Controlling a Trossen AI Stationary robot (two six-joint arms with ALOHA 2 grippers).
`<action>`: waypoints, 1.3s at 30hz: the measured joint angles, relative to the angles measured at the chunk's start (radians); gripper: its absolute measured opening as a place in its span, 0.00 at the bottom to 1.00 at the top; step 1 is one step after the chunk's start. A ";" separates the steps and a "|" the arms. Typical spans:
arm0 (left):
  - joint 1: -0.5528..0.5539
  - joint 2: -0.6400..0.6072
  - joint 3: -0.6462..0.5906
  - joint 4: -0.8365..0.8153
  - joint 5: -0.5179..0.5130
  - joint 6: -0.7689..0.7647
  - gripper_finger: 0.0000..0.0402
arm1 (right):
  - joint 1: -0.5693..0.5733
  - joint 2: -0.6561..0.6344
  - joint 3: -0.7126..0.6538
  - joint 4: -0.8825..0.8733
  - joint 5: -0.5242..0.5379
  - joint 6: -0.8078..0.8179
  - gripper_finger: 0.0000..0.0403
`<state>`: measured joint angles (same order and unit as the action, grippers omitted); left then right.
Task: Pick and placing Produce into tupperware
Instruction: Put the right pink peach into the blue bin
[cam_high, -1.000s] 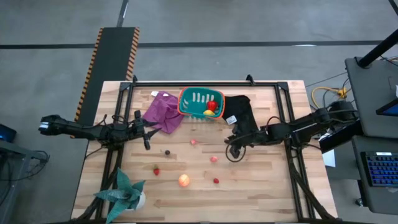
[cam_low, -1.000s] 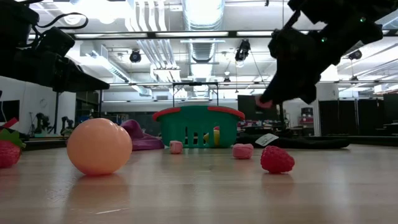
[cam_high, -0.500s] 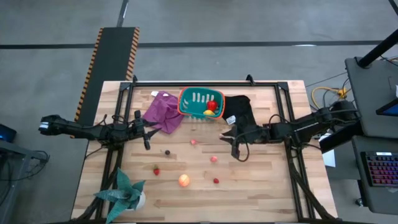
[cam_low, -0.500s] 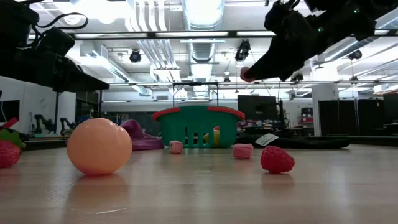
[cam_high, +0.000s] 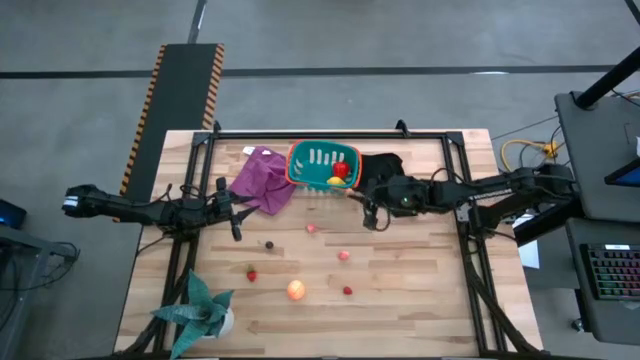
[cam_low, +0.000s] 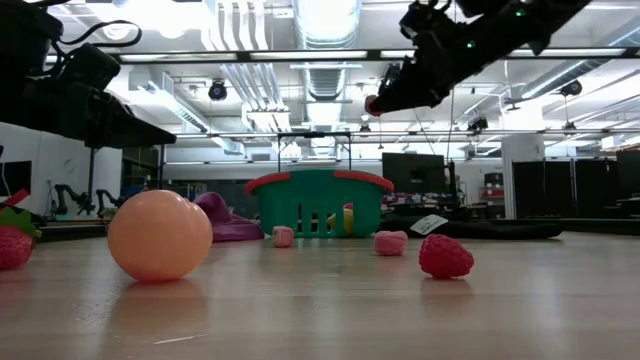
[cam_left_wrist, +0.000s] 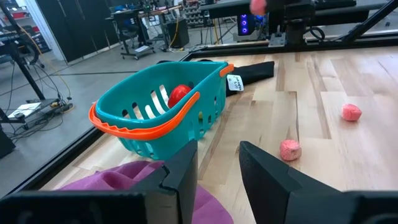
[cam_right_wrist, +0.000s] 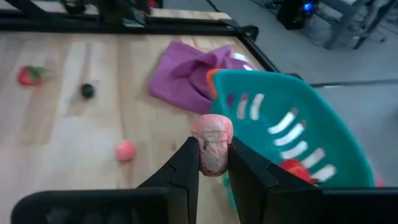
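While you carry: your right gripper (cam_right_wrist: 214, 163) has its fingers pinched snug on a small pink piece (cam_right_wrist: 212, 143), high above the table and just short of the tupperware (cam_high: 322, 165).
Tupperware: it sits at the far middle of the table, between the purple cloth (cam_high: 262, 178) and the black cloth (cam_high: 385, 170), standing upright with the orange rim facing up.
Inside it: a red piece (cam_high: 341, 170) and a yellow one (cam_high: 335, 181) are in already.
Your move: bring the pink piece right over the open mouth, not over the rim, then lower before you let go; I'd judge a drop from this height could bounce out.
Watch: the wall looks light, so don't nudge it.
Left gripper (cam_left_wrist: 217, 167): it waits low beside the purple cloth, fingers a little apart, holding nothing.
Left to fetch: two pink pieces (cam_high: 311, 228), the orange-peach ball (cam_high: 295, 290), two small red ones (cam_high: 347, 291) and a dark piece (cam_high: 268, 244) lie well apart on the near boards.
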<state>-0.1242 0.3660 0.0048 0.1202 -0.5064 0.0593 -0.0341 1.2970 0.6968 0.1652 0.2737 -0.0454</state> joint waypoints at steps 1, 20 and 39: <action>0.000 0.000 0.000 0.000 0.000 0.000 0.26 | -0.017 0.005 0.015 -0.019 -0.012 -0.007 0.16; 0.000 0.012 0.000 -0.002 0.000 0.000 0.26 | -0.290 0.449 0.585 -0.599 -0.150 0.048 0.16; 0.000 0.031 0.000 -0.004 0.000 0.000 0.26 | -0.373 0.724 1.009 -1.076 -0.113 0.099 0.16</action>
<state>-0.1245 0.3975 0.0048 0.1161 -0.5064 0.0597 -0.4072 2.0209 1.7057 -0.9103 0.1603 0.0533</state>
